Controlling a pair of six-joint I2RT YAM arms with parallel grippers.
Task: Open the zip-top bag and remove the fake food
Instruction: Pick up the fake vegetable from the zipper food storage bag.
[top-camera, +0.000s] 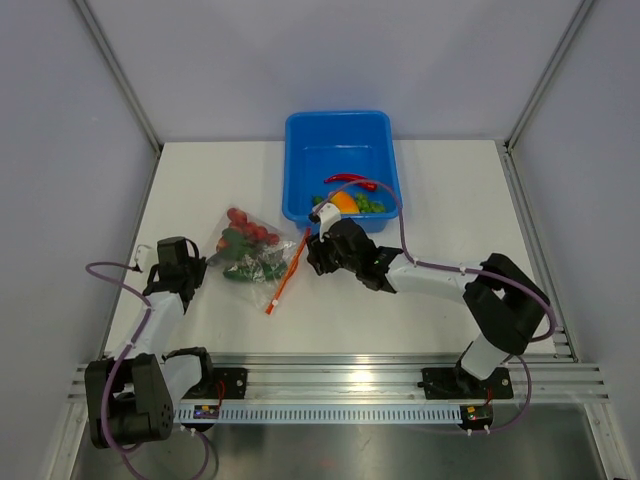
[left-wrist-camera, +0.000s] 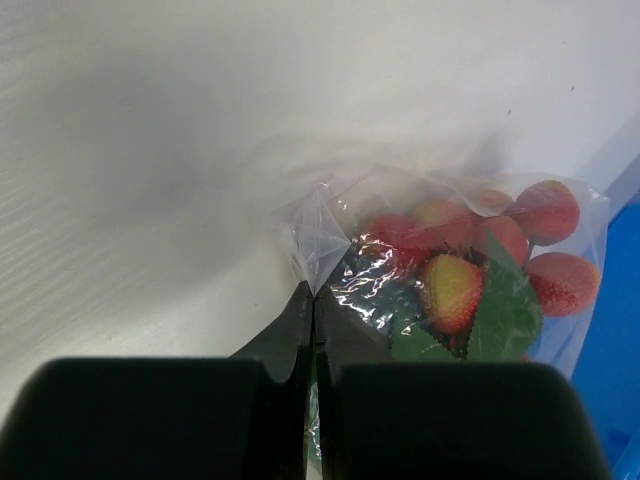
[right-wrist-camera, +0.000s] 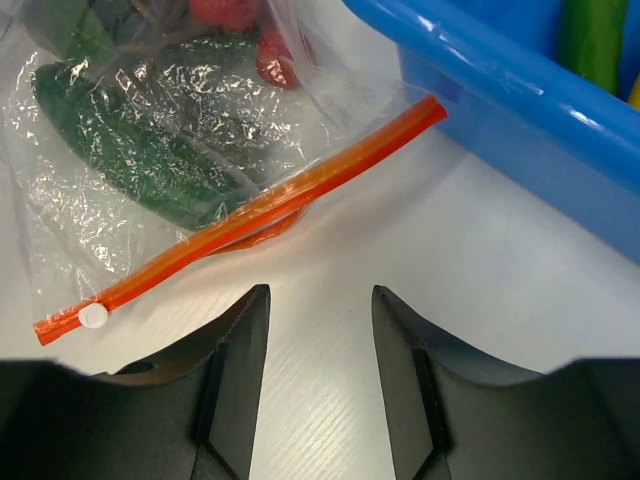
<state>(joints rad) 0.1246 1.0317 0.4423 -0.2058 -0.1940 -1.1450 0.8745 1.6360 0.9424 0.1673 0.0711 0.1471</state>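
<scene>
On the table from above, the zip-top bag (top-camera: 255, 255) lay at seven o'clock of the blue tub (top-camera: 336, 115). Left wrist: the left gripper (left-wrist-camera: 313, 300) was clamped on the bag's corner, likely anchoring it. Right wrist: the right gripper (right-wrist-camera: 320, 300) hung parted and empty, at six o'clock of the zip strip (right-wrist-camera: 250, 205).

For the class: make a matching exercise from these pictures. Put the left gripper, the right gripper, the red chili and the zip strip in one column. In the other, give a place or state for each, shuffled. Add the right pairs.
Column one
1. left gripper
2. right gripper
3. red chili
4. zip strip

Column two
a. lies in the blue tub
b. open, holding nothing
c. runs along the mouth of the zip-top bag
d. shut on a corner of the zip-top bag

Right pairs: 1-d, 2-b, 3-a, 4-c
</scene>
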